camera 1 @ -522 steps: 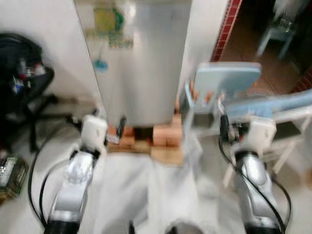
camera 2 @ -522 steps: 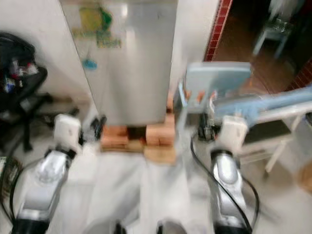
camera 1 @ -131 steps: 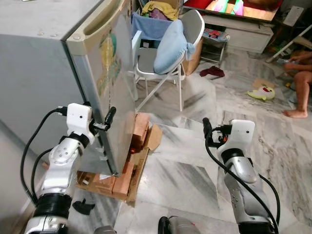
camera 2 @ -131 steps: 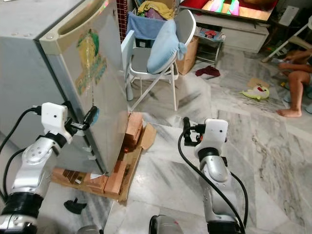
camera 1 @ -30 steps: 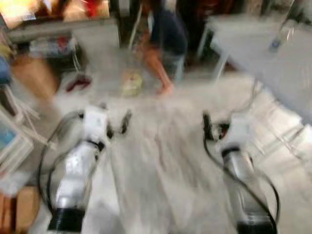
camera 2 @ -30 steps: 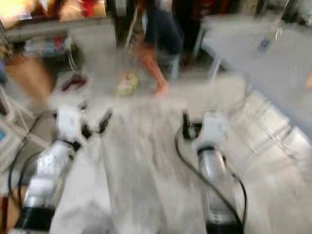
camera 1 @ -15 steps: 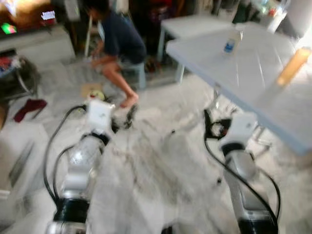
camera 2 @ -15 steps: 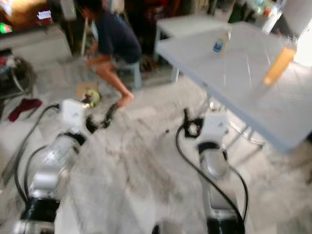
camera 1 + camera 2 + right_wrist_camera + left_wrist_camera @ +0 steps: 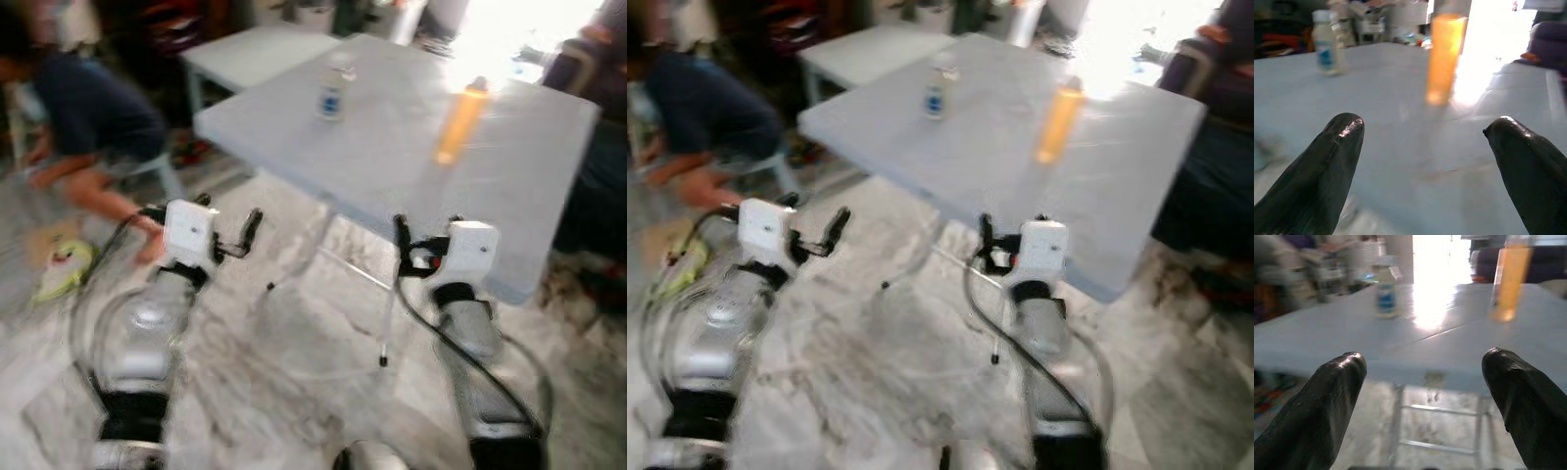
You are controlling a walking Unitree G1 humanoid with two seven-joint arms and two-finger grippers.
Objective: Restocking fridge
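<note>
A pale grey table (image 9: 392, 157) stands right in front of me. On it stand a small clear bottle with a blue label (image 9: 335, 88) toward the far side and a tall orange bottle (image 9: 460, 122) to its right. My left gripper (image 9: 230, 223) is held out near the table's left corner, open and empty. My right gripper (image 9: 423, 235) is open and empty too, at the table's near edge. Both wrist views look between the open fingers at the blue-label bottle (image 9: 1386, 293) and the orange bottle (image 9: 1445, 56). The picture is blurred.
A person (image 9: 78, 127) sits on a low stool at the left, with a yellow toy (image 9: 64, 269) near them. A smaller white table (image 9: 255, 54) stands behind. Thin metal table legs (image 9: 387, 323) reach the floor between my arms. A dark purple shape (image 9: 598, 59) is at the far right.
The camera has swung right and come closer: the table now sits in the centre and the person has slid to the left edge. Both grippers hold the same open pose.
</note>
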